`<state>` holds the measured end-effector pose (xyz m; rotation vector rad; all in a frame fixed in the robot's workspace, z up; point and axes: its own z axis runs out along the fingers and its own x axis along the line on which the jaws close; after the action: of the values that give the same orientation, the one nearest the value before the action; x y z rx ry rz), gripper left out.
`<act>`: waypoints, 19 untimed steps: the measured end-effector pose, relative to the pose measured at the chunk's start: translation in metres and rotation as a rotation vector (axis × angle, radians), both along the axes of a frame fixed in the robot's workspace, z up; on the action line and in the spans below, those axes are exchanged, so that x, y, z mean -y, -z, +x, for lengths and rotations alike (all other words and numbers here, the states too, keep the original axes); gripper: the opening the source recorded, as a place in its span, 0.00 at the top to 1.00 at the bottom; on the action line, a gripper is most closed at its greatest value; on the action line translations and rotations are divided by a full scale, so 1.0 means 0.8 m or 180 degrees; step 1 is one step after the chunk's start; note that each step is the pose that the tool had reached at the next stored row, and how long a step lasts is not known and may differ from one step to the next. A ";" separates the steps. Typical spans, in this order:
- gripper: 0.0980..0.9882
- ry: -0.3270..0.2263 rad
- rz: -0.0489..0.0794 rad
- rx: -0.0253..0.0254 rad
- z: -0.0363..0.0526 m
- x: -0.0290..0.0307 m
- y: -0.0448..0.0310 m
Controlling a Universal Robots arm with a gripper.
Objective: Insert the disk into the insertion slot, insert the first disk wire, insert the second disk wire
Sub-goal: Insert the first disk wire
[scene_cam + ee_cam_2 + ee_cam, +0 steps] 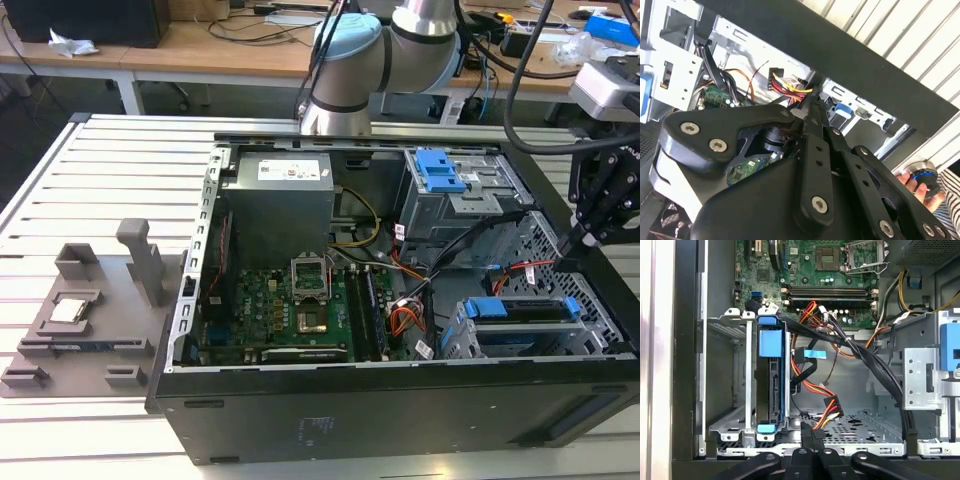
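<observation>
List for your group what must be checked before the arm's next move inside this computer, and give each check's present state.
1. Disk seated in the cage: ok.
2. Red-and-yellow wire plug joined to the disk: not ok, it hangs loose, apart from it.
3. Blue plug joined to the disk: not ok, it hangs free.
4. Tool close to the loose wires: ok, its tip is at the red-and-yellow strands.
5. Hand outside the case: ok.

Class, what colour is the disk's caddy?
Bright blue; the caddy shows best in the first wrist view.
</observation>
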<state>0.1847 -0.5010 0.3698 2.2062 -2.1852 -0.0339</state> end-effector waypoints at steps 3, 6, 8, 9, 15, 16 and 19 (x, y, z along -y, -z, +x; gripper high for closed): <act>0.99 0.0000 -0.0002 0.0000 0.000 0.0000 0.0001; 0.92 0.0000 -0.0003 0.0000 0.000 0.0000 0.0002; 0.78 0.0000 -0.0004 0.0000 0.000 0.0000 0.0002; 0.78 0.0000 -0.0005 0.0000 0.000 0.0000 0.0002; 0.70 -0.0089 -0.0060 0.0000 0.000 -0.0003 0.0038; 0.70 -0.0135 -0.0069 0.0001 0.000 -0.0004 0.0046; 0.70 -0.0314 -0.0086 0.0002 0.000 -0.0013 0.0081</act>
<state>0.1847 -0.5000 0.3634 2.2960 -2.0615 -0.0006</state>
